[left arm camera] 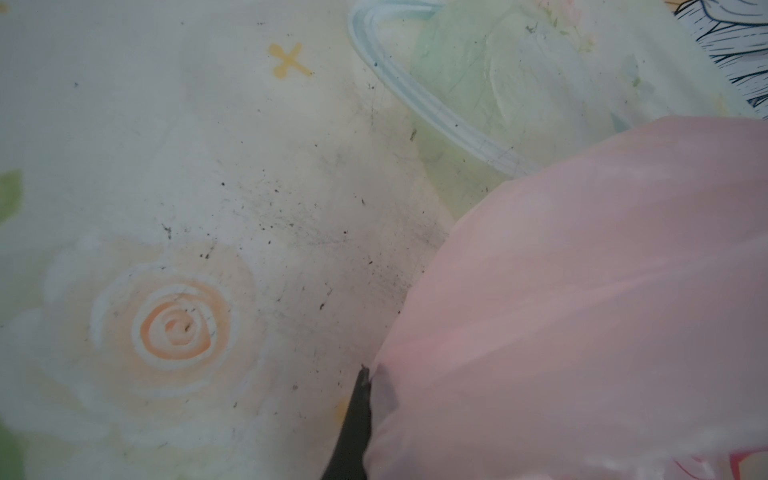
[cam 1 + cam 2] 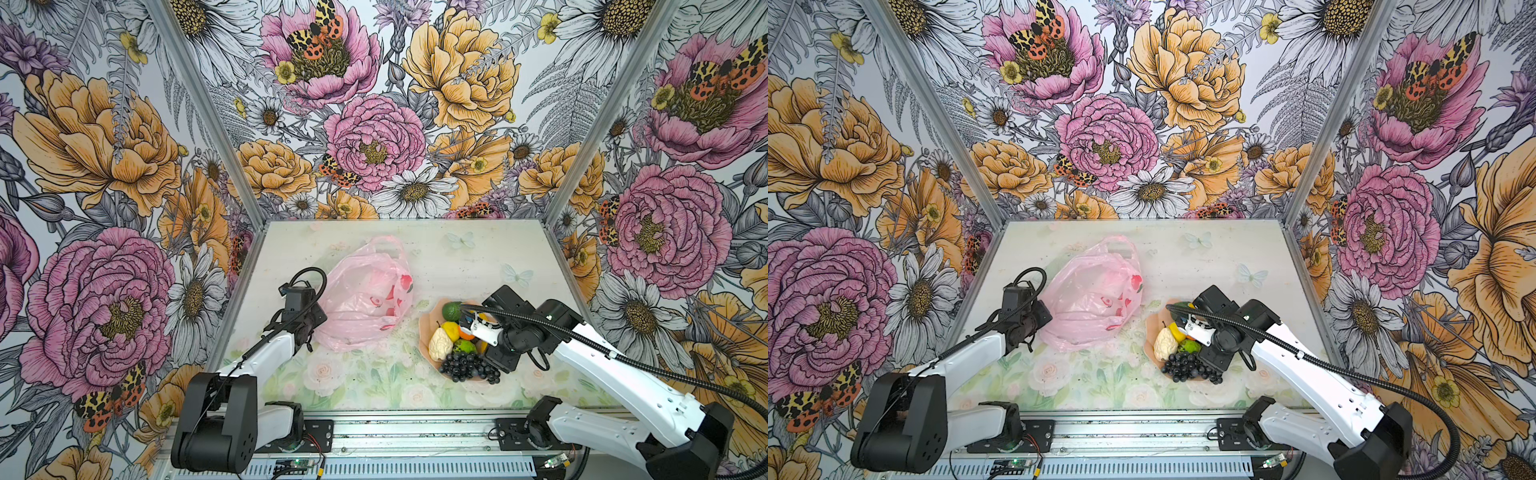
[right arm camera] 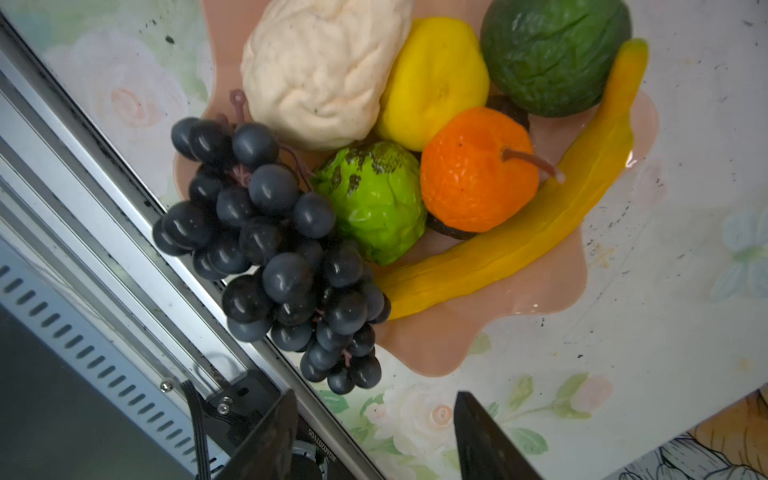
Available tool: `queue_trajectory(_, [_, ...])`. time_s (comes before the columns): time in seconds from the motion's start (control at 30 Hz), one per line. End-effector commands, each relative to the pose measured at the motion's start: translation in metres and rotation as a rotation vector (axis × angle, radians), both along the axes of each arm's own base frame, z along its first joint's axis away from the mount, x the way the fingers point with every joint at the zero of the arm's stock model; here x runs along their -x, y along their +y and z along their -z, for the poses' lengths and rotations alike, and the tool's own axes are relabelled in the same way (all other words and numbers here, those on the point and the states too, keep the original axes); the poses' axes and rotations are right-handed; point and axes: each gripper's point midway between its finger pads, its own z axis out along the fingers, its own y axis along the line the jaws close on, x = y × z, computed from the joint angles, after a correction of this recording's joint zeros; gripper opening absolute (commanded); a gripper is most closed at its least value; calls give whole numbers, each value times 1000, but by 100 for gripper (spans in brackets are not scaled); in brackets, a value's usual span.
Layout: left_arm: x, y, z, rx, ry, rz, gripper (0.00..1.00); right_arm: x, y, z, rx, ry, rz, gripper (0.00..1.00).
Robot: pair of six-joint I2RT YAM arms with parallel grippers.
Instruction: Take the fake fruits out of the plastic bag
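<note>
Found the plastic bag (image 2: 365, 299) lying crumpled at 10 o'clock from the middle of the table (image 2: 478, 257), one loop handle toward 12 o'clock. Noted the left gripper (image 1: 371, 380) at the bag's 8 o'clock edge, jaws pinched fully together on a fold of the pink film (one finger showing only as a shadow through it).

Located the peach-pink scalloped dish (image 3: 436, 353) at 4 o'clock from the table's middle, apart from the bag. Counted seven fake fruits (image 2: 451, 330) in it:
- dark green avocado (image 3: 552, 54) at the dish's 12 o'clock
- cream pear (image 3: 324, 70) at 9 o'clock
- dark grape bunch (image 3: 282, 257) at 6 o'clock, spilling over the rim
- lemon (image 3: 436, 79) between pear and avocado
- orange (image 3: 473, 170) and bumpy bright green fruit (image 3: 378, 199) touching near the centre
- yellow banana (image 3: 540, 216) along the 3 o'clock rim

Recorded the right gripper (image 3: 376, 395) hanging over the dish, jaws partly spread, nothing between them.
</note>
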Motion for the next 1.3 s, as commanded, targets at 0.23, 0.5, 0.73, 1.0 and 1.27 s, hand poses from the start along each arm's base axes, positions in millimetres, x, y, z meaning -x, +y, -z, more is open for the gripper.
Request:
queue_trajectory(0.23, [-3,-1,1,13,-11,15,2,-88,-32,-79,45,-326,518,61])
queue_trajectory(0.5, [-2,1,0,9,-14,8,2,-54,-22,-46,-113,-116,962,53])
queue_trajectory(0.73, [-3,1,0,13,-14,10,2,0,-36,7,-165,8,1187,49])
queue_trajectory(1.0, [-3,1,1,10,-13,10,2,11,-32,33,-243,40,1280,44])
queue_trajectory(1.27, [-3,1,1,11,-13,9,2,9,-19,52,-339,75,1329,40])
